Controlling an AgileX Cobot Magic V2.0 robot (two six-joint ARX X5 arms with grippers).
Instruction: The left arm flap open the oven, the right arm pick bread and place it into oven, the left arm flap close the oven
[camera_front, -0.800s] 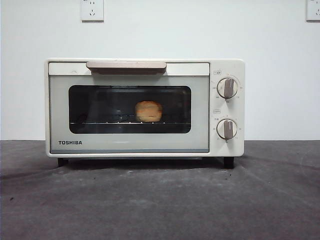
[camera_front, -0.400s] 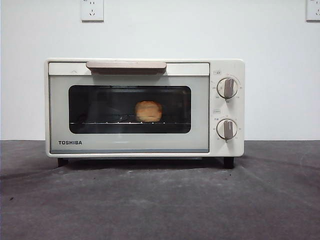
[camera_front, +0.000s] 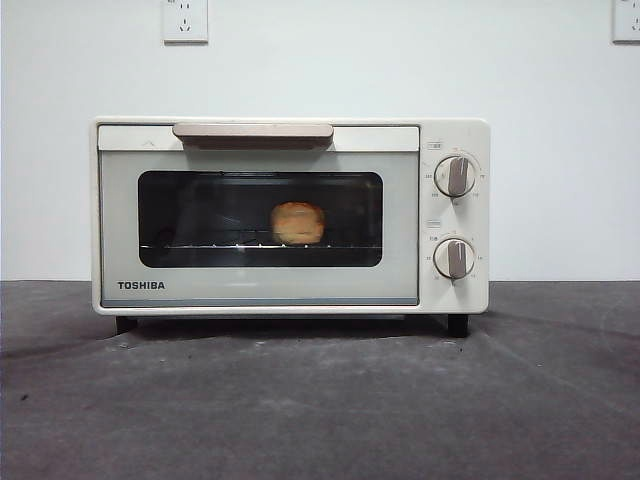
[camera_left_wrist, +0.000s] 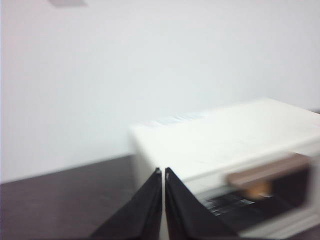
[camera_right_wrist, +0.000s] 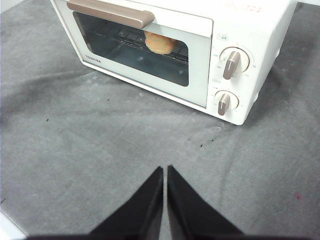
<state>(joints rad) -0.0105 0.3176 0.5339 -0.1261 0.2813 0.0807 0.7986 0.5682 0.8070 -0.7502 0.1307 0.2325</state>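
1. While both arms hang back from the work, we see the oven (camera_front: 290, 215) standing on the grey table (camera_front: 320, 400) with its door shut, the beige bar handle (camera_front: 252, 131) lying across the top edge of the door.
2. Through the dark glass window we make out the bread (camera_front: 298, 223), golden-orange and lumpy, sitting on the wire rack (camera_front: 200, 245) inside, a little to the right of the window's middle in the front view.
3. Two round knobs (camera_front: 455, 176) sit one above the other on the panel to the right of the door.
4. Our left gripper (camera_left_wrist: 163, 172) is above the table off one end of the oven, near its top edge but apart from it; its two black jaws are pressed together with only a hairline between them, and they hold nothing. That view is blurred.
5. Our right gripper (camera_right_wrist: 165, 170) hangs over bare table in front of the oven, well apart from it, its jaws likewise closed tip to tip and empty.
6. On the white wall behind, we see a socket plate (camera_front: 185, 20) above the oven.
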